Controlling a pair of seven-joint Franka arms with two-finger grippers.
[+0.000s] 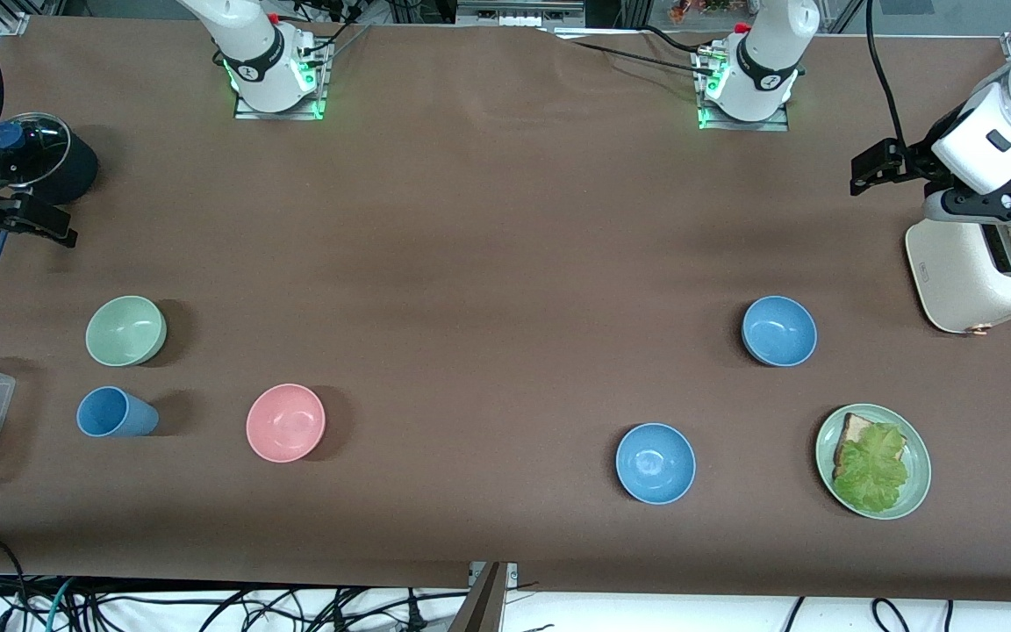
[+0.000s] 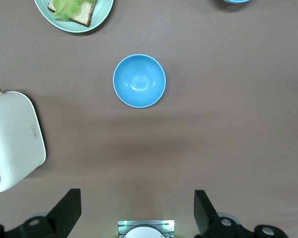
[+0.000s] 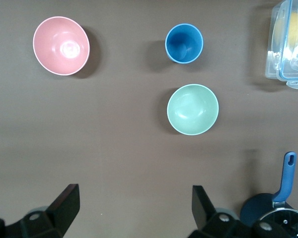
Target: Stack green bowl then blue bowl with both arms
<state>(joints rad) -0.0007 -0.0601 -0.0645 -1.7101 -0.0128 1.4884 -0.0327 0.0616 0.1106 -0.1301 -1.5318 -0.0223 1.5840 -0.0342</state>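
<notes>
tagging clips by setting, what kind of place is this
Probably a robotics lab bench staged as a kitchen: two arm bases are bolted along a brown-covered table, loose cables hang off its edge, and props such as a toaster, a plate of bread and lettuce, and a green bowl sit on it.

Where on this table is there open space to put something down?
The widest bare patch is the middle, between the round pink bowl and the two plain blue bowls. It is crowded around the mint-green bowl and blue cup, and by the white toaster.
</notes>
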